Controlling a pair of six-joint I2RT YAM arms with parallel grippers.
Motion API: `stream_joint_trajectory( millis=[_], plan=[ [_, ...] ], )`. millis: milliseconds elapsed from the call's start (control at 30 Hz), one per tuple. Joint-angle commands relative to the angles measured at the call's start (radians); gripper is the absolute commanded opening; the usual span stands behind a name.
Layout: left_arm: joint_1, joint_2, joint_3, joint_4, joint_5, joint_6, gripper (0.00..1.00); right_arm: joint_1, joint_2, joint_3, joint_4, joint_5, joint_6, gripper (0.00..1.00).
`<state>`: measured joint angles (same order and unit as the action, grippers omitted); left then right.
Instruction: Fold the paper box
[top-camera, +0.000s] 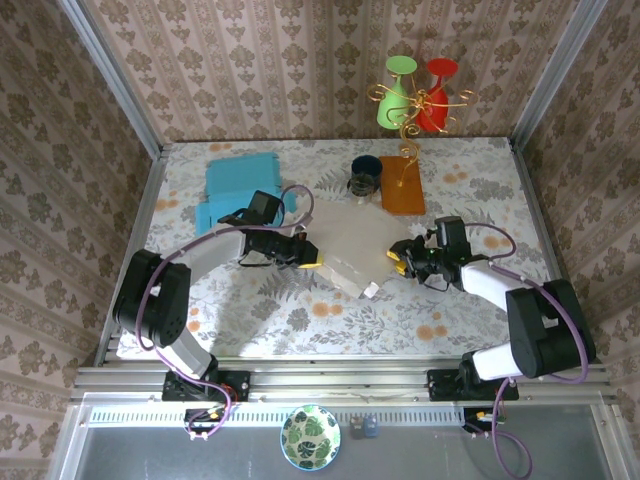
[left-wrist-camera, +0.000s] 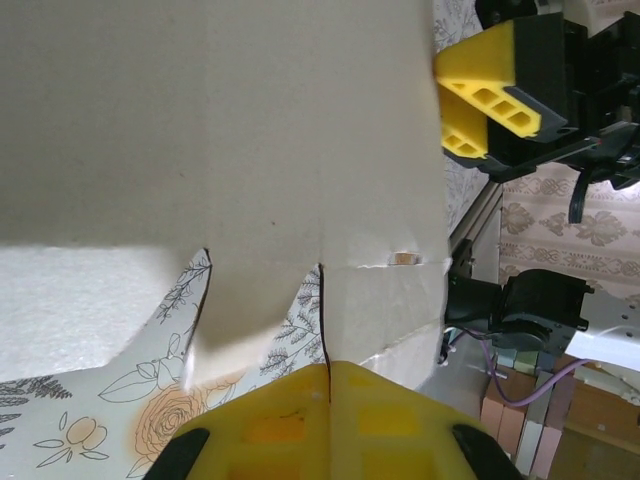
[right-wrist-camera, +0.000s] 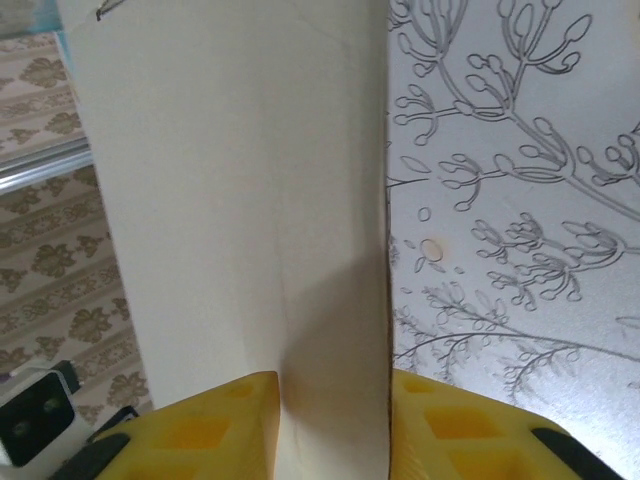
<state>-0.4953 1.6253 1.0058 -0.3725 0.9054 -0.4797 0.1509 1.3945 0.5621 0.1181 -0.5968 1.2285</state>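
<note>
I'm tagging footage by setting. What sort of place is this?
Probably a staged robot test cell: wallpapered walls in a metal frame, a floral tablecloth, the left arm bolted to a rail.

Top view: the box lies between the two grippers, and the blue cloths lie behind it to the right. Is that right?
Not quite. The box does lie between the left gripper and the right gripper, but the blue cloths lie behind it to the left, not the right. The top view shows this.
</note>
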Motion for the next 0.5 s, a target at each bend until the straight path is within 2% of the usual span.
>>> stream_joint_trajectory(
  millis=[0, 200, 400, 433, 467],
  plan=[
    [0.003, -0.030, 0.017, 0.010, 0.021, -0.016, 0.00, -0.002, -0.051, 0.043, -0.020, 0.008, 0.018, 0.30],
    [0.002, -0.029, 0.013, 0.017, 0.022, -0.022, 0.00, -0.004, -0.085, 0.050, -0.035, 0.018, 0.035, 0.22],
    [0.003, -0.034, 0.009, 0.017, 0.010, -0.028, 0.00, -0.003, -0.126, 0.061, -0.051, 0.039, 0.066, 0.07],
    [0.002, -0.037, 0.010, 0.017, 0.007, -0.031, 0.08, -0.003, -0.137, 0.066, -0.062, 0.044, 0.070, 0.05],
    [0.003, -0.046, 0.011, 0.015, 0.000, -0.036, 0.23, -0.002, -0.151, 0.072, -0.075, 0.050, 0.075, 0.00]
  ],
)
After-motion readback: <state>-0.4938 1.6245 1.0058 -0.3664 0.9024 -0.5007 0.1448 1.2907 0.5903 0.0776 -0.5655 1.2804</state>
